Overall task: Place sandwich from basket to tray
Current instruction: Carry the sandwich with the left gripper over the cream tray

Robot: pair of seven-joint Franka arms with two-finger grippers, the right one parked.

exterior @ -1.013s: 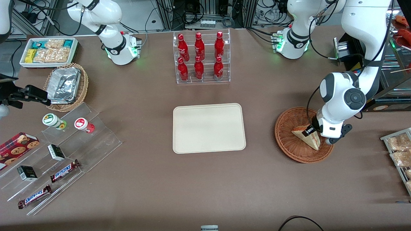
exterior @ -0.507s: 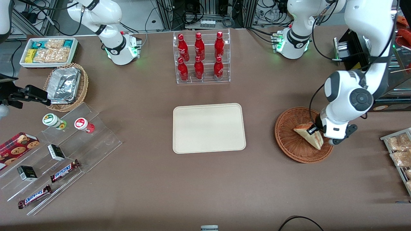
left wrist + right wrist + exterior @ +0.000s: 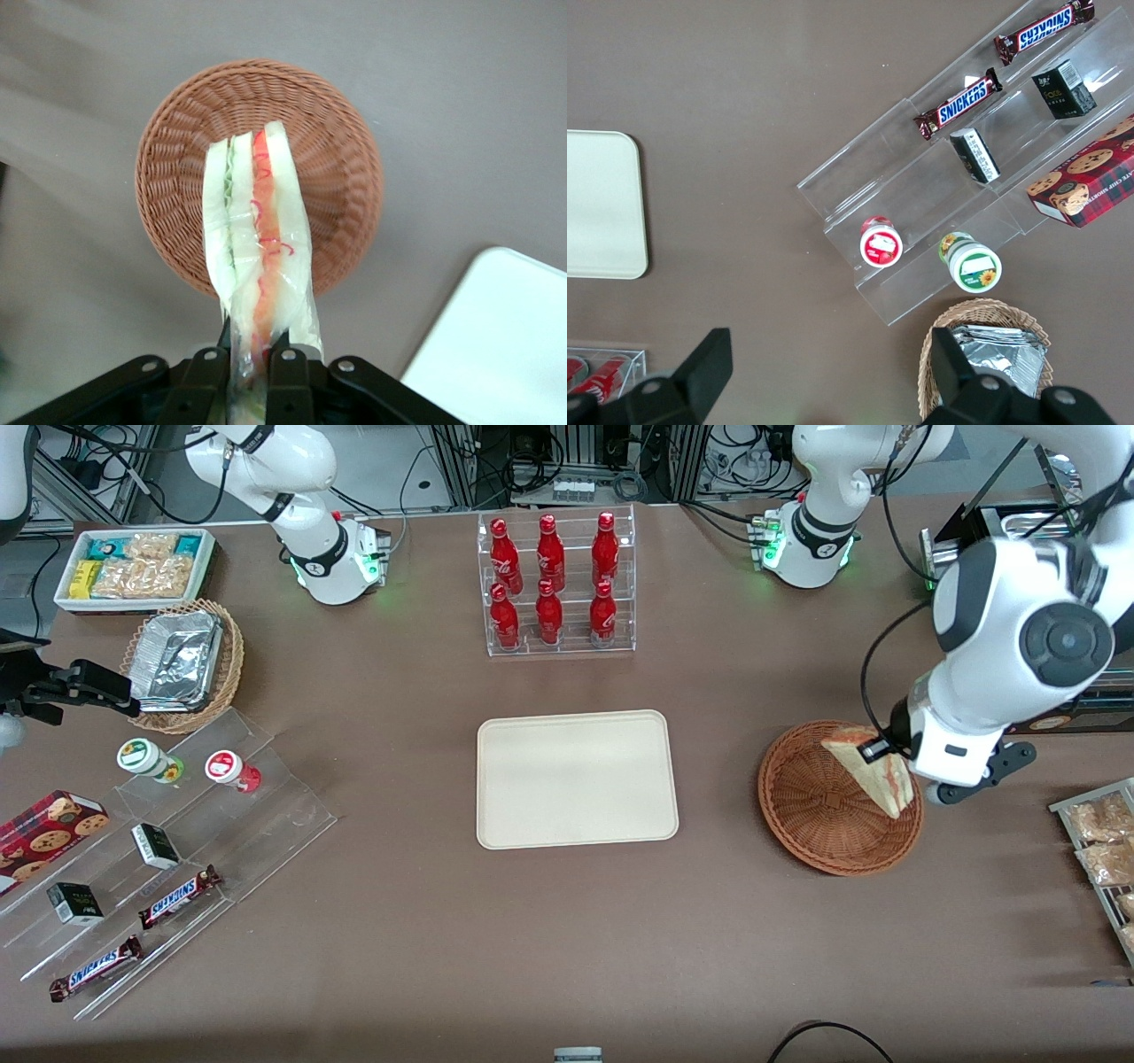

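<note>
Since the earlier frames the left arm has come up quite a bit, and the clear-wrapped triangular sandwich wedge (image 3: 877, 775) with pale bread and red-orange and green filling has gone up with it, so it's now hanging clear above the round reddish-brown woven wicker basket (image 3: 819, 815) instead of lying in it. Left gripper (image 3: 250, 359) has its fingers (image 3: 213, 365) clamped on the wrapped end of the sandwich, one either side of the bread. The wedge's long axis runs straight out from the fingers and over the basket. Flat cream-beige rectangular tray (image 3: 576, 779) sits bare on the brown counter (image 3: 567, 939), roughly 9 o'clock from the basket in the front view and well apart from it, so I'd guess the next bit is a sideways carry toward it.
</note>
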